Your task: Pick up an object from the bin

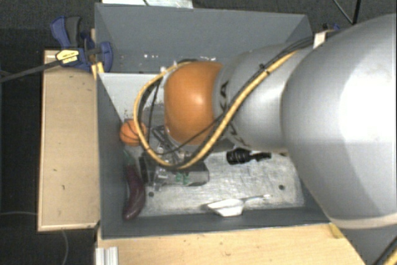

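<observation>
Low in the grey bin (205, 34), the gripper (162, 175) hangs by a purple aubergine (133, 197).

In the bin (205, 40), ball (128, 133) by left wall, long curved thing (133, 194) before it, hand (162, 178) just right, spoon (234, 205) at front wall, pen-like thing (248, 156) behind spoon

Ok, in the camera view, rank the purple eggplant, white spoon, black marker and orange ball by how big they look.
1. purple eggplant and white spoon: alike in length, the eggplant bulkier.
2. black marker.
3. orange ball, though it is partly hidden behind the arm, so unsure.
</observation>
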